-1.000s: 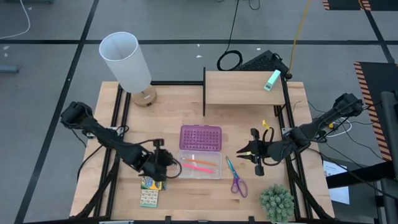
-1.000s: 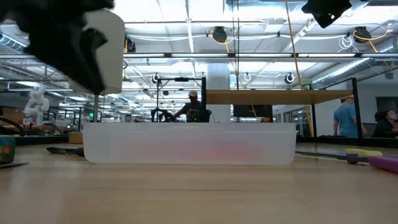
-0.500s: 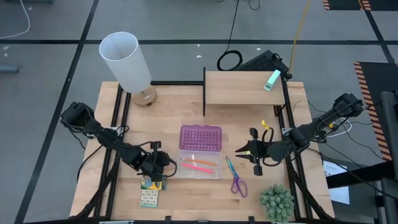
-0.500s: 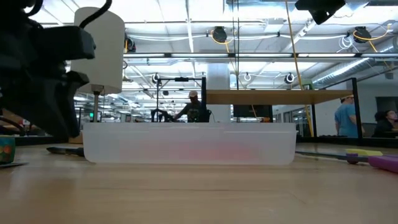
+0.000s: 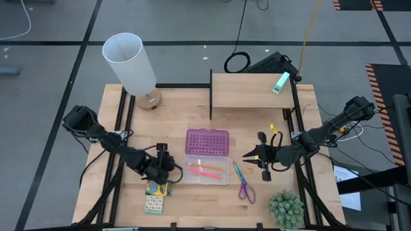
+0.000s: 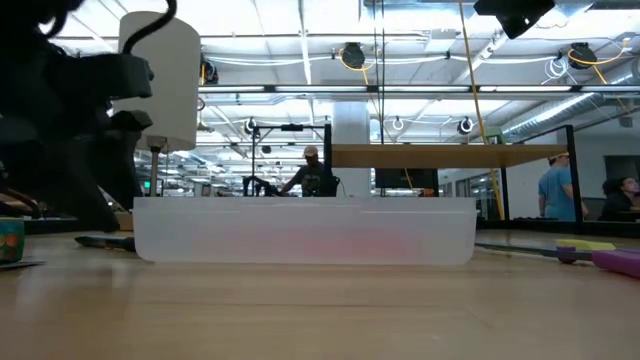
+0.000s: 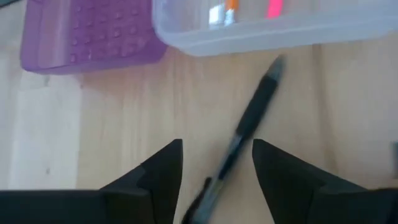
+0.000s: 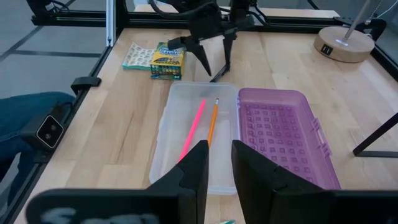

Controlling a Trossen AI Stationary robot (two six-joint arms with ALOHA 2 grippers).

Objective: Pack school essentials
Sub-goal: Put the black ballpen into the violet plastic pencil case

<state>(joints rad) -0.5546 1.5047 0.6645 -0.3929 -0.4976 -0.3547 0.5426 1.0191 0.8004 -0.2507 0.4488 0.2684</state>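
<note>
Dark and slim, a pen [image 7: 252, 121] lies flat on the wooden surface [image 5: 192, 196] just beside the outer wall of the clear case [image 5: 207, 171], directly ahead of the left gripper [image 7: 214, 168]. Its long axis runs slantwise, one end close to the case wall and the other reaching in between the gripper's two fingers [image 7: 158, 171]. Those fingers are spread, one on either side of the pen's near end, and have hold of nothing. As I judge it, the next move turns on that straddle: the fingers need only drop and close across the barrel, not along it.

Seen from above, the left gripper [image 5: 162, 168] sits at the case's left end, so the left arm is plainly nearer this pen. The right gripper [image 5: 255, 156] hangs over the surface on the far side of the case, fingers parted and empty, near the purple-handled scissors [image 5: 244, 187].

Inside the clear case lie a pink pen [image 8: 193, 129] and an orange pencil [image 8: 212, 122], side by side along its length. Its purple studded lid [image 5: 207, 142] lies open beside it. The yellow-green crayon box [image 8: 166, 60] and a pale patterned pack [image 8: 135, 55] rest outside, just beside the left gripper.
</note>
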